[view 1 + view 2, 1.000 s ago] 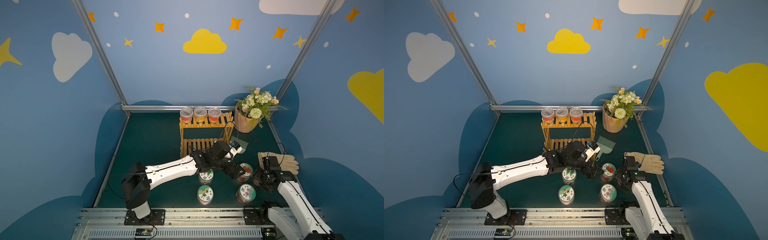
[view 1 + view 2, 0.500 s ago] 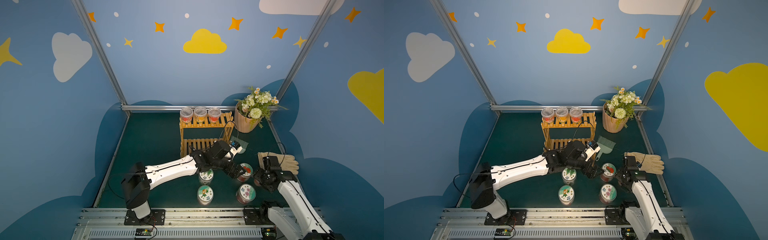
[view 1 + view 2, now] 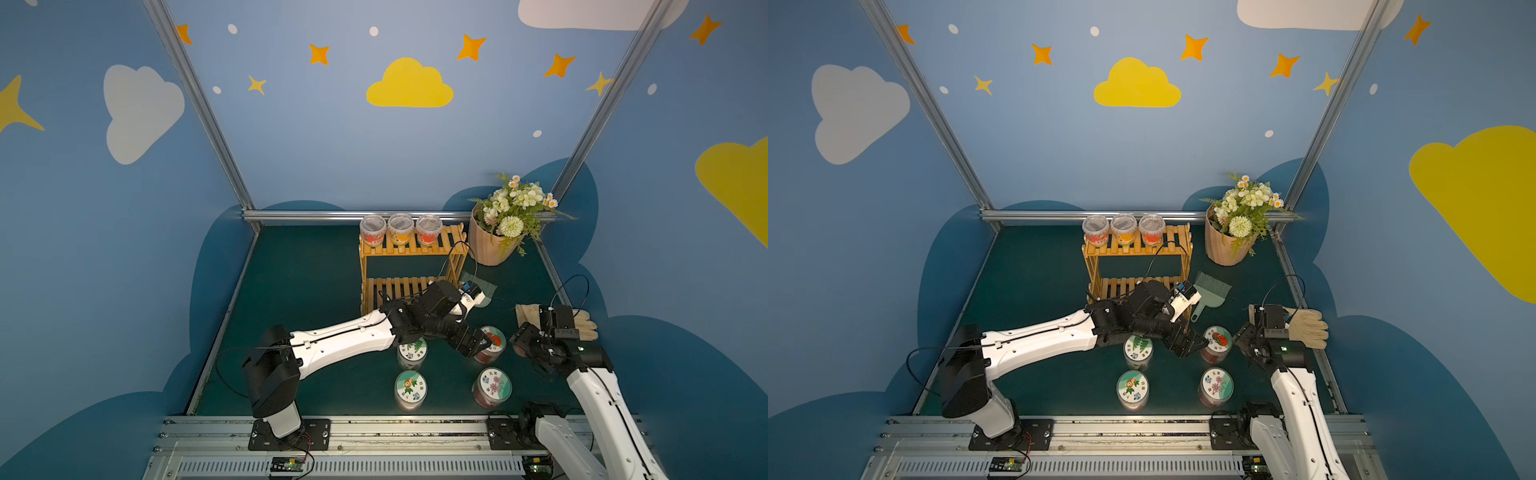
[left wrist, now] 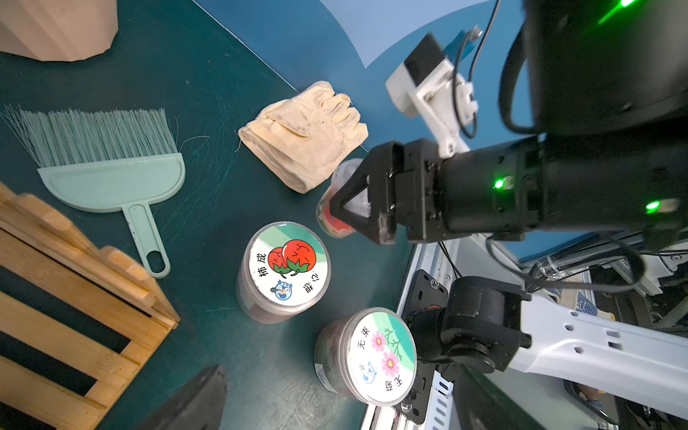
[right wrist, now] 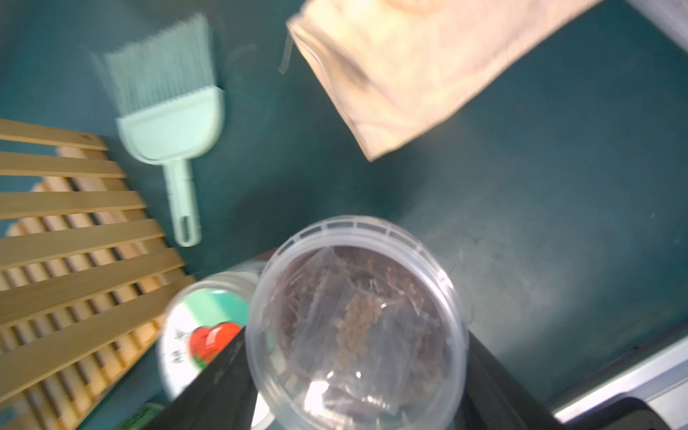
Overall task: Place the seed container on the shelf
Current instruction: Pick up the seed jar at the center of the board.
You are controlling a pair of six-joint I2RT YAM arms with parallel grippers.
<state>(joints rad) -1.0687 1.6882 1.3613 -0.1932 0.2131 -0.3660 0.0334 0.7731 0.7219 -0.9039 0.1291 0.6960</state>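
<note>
The right arm has shifted to the right in the past second, with the left arm keeping much the same pose. Right gripper [image 4: 348, 203] is clasping the clear-lidded seed container [image 5: 353, 320] at the right of the table [image 3: 311, 282], between the tomato-lidded jar [image 4: 286, 268] and the work glove [image 4: 305, 134]. Its fingers [image 5: 223, 372] are pressing the tub's walls, jaws partly open around it. A level squeeze below the rim looks wise before lifting clear of the left gripper [image 3: 473, 343], whose jaw state cannot be told, and heading far-left to the free right end of the shelf [image 3: 409, 249] top tier.
</note>
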